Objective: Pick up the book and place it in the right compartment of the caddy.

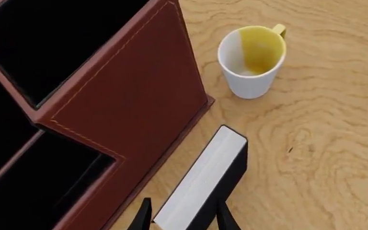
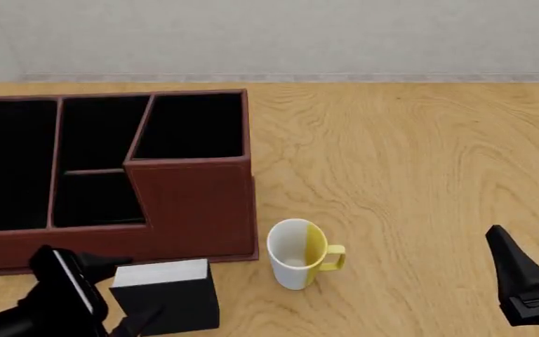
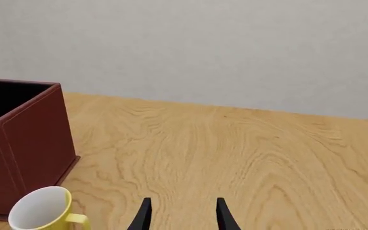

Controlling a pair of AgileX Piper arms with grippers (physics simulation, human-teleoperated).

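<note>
Left fingers (image 1: 147, 216) clamp the book (image 1: 204, 184), caddy (image 1: 132, 103) wall close alongside; right fingers (image 3: 144, 215) parted over bare wooden worktop (image 3: 248, 158).

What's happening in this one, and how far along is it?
The left hand is closed on the book, holding it on edge, white pages up, just in front of the caddy. The right compartment has nothing in it yet. A white and yellow mug stands on the table beside the book. The right hand is open, holding nothing, off to the right.
</note>
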